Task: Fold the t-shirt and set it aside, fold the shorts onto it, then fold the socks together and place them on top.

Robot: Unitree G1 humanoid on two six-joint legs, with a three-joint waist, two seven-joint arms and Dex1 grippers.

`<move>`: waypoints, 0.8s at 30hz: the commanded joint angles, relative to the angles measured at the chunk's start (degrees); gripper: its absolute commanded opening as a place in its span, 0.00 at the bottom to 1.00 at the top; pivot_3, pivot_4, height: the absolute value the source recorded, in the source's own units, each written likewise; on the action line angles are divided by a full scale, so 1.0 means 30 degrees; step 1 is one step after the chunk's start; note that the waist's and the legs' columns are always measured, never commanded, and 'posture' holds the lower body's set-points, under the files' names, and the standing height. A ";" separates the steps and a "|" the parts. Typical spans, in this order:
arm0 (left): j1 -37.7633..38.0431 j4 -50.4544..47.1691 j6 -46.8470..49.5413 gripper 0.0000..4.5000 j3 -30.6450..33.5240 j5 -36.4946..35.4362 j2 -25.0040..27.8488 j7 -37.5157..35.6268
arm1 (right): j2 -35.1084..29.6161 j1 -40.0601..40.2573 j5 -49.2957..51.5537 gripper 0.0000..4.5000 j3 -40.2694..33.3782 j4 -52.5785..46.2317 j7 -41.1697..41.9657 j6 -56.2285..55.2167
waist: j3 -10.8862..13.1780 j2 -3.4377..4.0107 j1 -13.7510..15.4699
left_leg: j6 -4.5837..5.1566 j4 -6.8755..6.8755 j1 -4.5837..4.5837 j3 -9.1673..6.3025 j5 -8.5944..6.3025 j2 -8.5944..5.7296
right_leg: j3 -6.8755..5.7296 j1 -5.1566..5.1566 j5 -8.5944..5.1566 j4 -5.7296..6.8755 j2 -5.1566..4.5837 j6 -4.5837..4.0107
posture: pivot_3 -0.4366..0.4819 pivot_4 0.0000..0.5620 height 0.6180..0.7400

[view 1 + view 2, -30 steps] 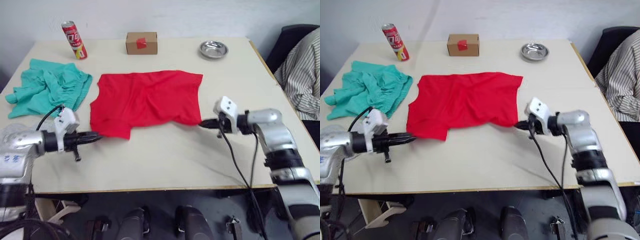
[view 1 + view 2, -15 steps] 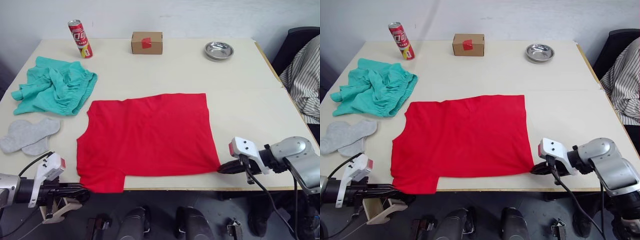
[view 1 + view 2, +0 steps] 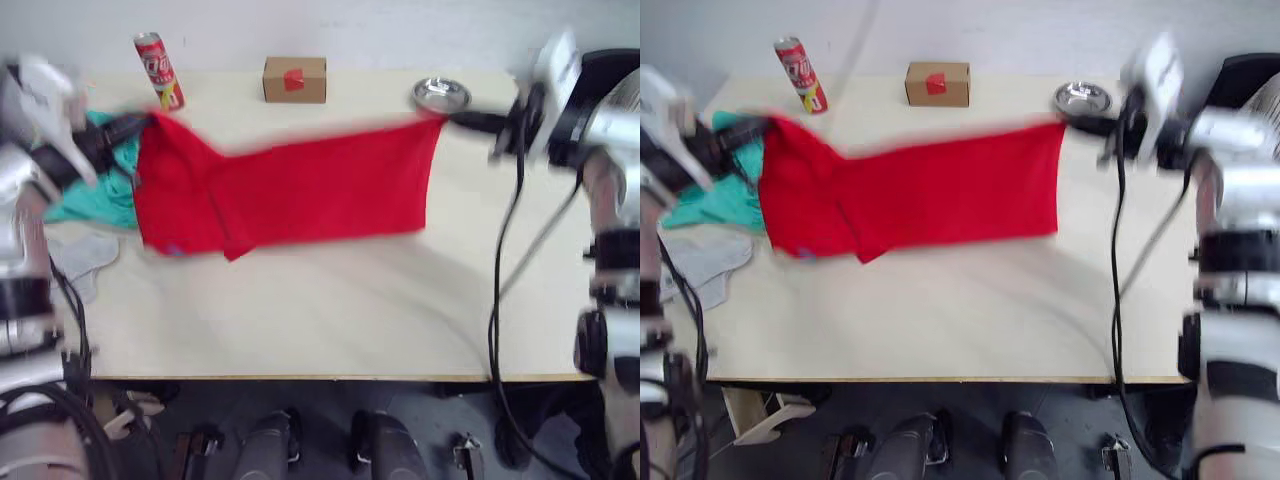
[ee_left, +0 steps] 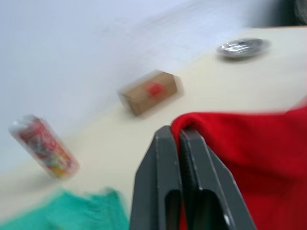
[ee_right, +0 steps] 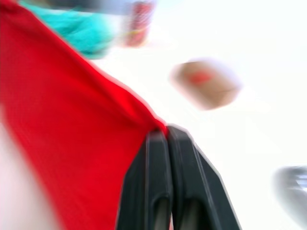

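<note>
The red t-shirt (image 3: 300, 190) hangs stretched in the air over the table, held by its two top corners. My left gripper (image 3: 140, 122) is shut on the left corner, seen up close in the left wrist view with its fingers (image 4: 165, 158) pinching red cloth. My right gripper (image 3: 452, 120) is shut on the right corner, and its fingers (image 5: 165, 153) clamp the cloth edge. The teal shorts (image 3: 85, 195) lie bunched at the table's left, partly behind the t-shirt. The grey socks (image 3: 85, 258) lie near the left edge in front of the shorts.
At the back of the table (image 3: 330, 320) stand a red can (image 3: 157, 68), a small cardboard box (image 3: 294, 79) and a metal bowl (image 3: 441, 94). A person in a striped shirt (image 3: 1265, 90) sits past the right edge. The table's front half is bare but for the socks.
Both grippers have risen from the table's front edge, lifting the t-shirt off the surface so it hangs between them. The socks are now partly hidden from view by my left arm.
</note>
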 commanded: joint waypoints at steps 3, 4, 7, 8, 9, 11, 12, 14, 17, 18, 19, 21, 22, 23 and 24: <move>-0.8321 0.8073 -0.7214 0.00 0.0072 0.2520 0.0991 0.5474 | -0.0762 -0.5511 -0.2239 0.00 -0.0992 0.6505 -0.6800 -0.6998 | 0.0012 -0.0056 -0.0190 | 0.0064 0.0063 -0.0246 0.0001 -0.0044 -0.0012 | -0.0020 -0.0220 0.0021 0.0014 -0.0016 0.0046 | 0.48 0.27 1.00; -0.9444 0.8665 -0.8141 0.00 0.0184 0.2612 0.1191 0.5924 | -0.0862 -0.6000 -0.2381 0.00 -0.1048 0.6958 -0.7264 -0.7742 | 0.0012 -0.0057 -0.0268 | 0.0087 0.0095 -0.0282 -0.0001 -0.0076 -0.0010 | -0.0034 -0.0245 0.0024 0.0027 -0.0016 0.0054 | 0.48 0.27 1.00; -1.1279 0.9036 -1.0476 0.00 0.0303 0.2396 0.1616 0.4672 | -0.1399 -0.5914 -0.2753 0.00 -0.1033 0.7282 -0.7218 -0.9742 | 0.0014 -0.0058 -0.0405 | 0.0174 0.0110 -0.0302 -0.0004 -0.0165 -0.0030 | -0.0158 -0.0244 0.0038 0.0025 -0.0051 0.0108 | 0.48 0.27 1.00; -1.1386 0.9049 -1.0895 0.00 0.0243 0.2316 0.1685 0.4000 | -0.1507 -0.5633 -0.2829 0.00 -0.1006 0.7276 -0.6962 -1.0182 | 0.0015 -0.0057 -0.0411 | 0.0188 0.0110 -0.0294 0.0013 -0.0177 -0.0043 | -0.0190 -0.0243 0.0038 0.0028 -0.0076 0.0114 | 0.48 0.27 1.00; -1.1153 0.8903 -1.1477 0.00 -0.0042 0.2498 0.1847 0.3330 | -0.1654 -0.5076 -0.3046 0.00 -0.0804 0.7167 -0.6501 -1.0549 | 0.0014 -0.0057 -0.0416 | 0.0205 0.0102 -0.0292 0.0046 -0.0187 -0.0058 | -0.0244 -0.0242 0.0016 0.0026 -0.0115 0.0151 | 0.48 0.27 1.00; -1.0466 0.8613 -1.2156 0.00 -0.0411 0.2607 0.2078 0.1836 | -0.1864 -0.4045 -0.3316 0.00 -0.0565 0.6883 -0.5813 -1.1149 | 0.0015 -0.0056 -0.0421 | 0.0215 0.0102 -0.0270 0.0079 -0.0193 -0.0069 | -0.0393 -0.0219 0.0003 0.0028 -0.0172 0.0174 | 0.48 0.27 1.00; -0.9034 0.7946 -1.2148 0.00 -0.0574 0.2293 0.2250 -0.0077 | -0.2022 -0.2743 -0.3294 0.00 -0.0462 0.6386 -0.4984 -1.1495 | 0.0015 -0.0056 -0.0423 | 0.0217 0.0104 -0.0271 0.0089 -0.0193 -0.0066 | -0.0414 -0.0212 0.0002 0.0028 -0.0177 0.0174 | 0.48 0.27 1.00; -0.7304 0.7042 -1.1947 0.00 -0.0614 0.1791 0.2428 -0.2350 | -0.2178 -0.1236 -0.3193 0.00 -0.0449 0.5687 -0.4036 -1.1803 | 0.0016 -0.0054 -0.0459 | 0.0229 0.0151 -0.0204 0.0152 -0.0185 -0.0062 | -0.0411 -0.0137 -0.0002 0.0034 -0.0188 0.0178 | 0.48 0.27 1.00; 0.0494 0.1547 -0.9077 0.00 -0.0435 0.0108 0.3385 -0.6303 | -0.2973 0.3181 -0.3458 0.00 0.0366 0.3333 -0.1449 -1.2811 | 0.0027 -0.0026 -0.0574 | 0.0309 0.0211 -0.0175 0.0253 -0.0104 -0.0060 | -0.0347 -0.0143 0.0036 0.0101 -0.0222 0.0159 | 0.48 0.27 1.00; 0.3003 -0.0536 -0.7978 0.00 -0.0215 -0.0339 0.3713 -0.6896 | -0.3233 0.4502 -0.3467 0.00 0.0587 0.2491 -0.0532 -1.2880 | 0.0033 -0.0020 -0.0642 | 0.0329 0.0219 -0.0150 0.0281 -0.0084 -0.0059 | -0.0309 -0.0144 0.0069 0.0131 -0.0235 0.0157 | 0.48 0.27 1.00; 0.7189 -0.3761 -0.6208 0.00 0.0406 -0.0857 0.3982 -0.7232 | -0.3981 0.6797 -0.3409 0.00 0.1178 0.0819 0.1246 -1.2937 | 0.0033 -0.0018 -0.0698 | 0.0333 0.0241 -0.0103 0.0315 -0.0086 -0.0059 | -0.0245 -0.0141 0.0072 0.0193 -0.0243 0.0159 | 0.48 0.27 1.00; 1.3665 -0.9405 -0.2151 0.00 0.1844 -0.1872 0.3718 -0.6439 | -0.5835 1.1486 -0.1829 0.00 0.1808 -0.3977 0.5390 -0.8320 | 0.0038 -0.0006 -0.0850 | 0.0342 0.0230 -0.0094 0.0319 -0.0102 -0.0050 | -0.0093 -0.0155 0.0067 0.0197 -0.0268 0.0156 | 0.48 0.27 1.00; 1.6041 -1.1563 -0.1016 0.00 0.2277 -0.2162 0.3558 -0.6204 | -0.6793 1.3522 -0.0881 0.00 0.1855 -0.6581 0.6700 -0.5549 | 0.0045 -0.0014 -0.0840 | 0.0329 0.0230 -0.0066 0.0308 -0.0129 -0.0040 | 0.0035 -0.0146 0.0065 0.0211 -0.0268 0.0158 | 0.48 0.27 1.00; 1.7955 -1.3367 0.0209 0.00 0.2467 -0.2265 0.3356 -0.5846 | -0.7833 1.5599 0.0134 0.00 0.1745 -0.9321 0.7457 -0.2082 | 0.0057 0.0000 -0.0822 | 0.0325 0.0245 -0.0133 0.0268 -0.0135 -0.0016 | 0.0088 -0.0171 0.0053 0.0183 -0.0284 0.0161 | 0.48 0.27 1.00; 1.9675 -1.5035 0.1357 0.00 0.2560 -0.2464 0.3245 -0.5715 | -0.8737 1.7502 0.0939 0.00 0.1584 -1.1664 0.7976 0.0353 | 0.0062 0.0007 -0.0758 | 0.0322 0.0296 -0.0242 0.0192 -0.0137 -0.0009 | 0.0135 -0.0213 0.0046 0.0155 -0.0288 0.0161 | 0.48 0.27 1.00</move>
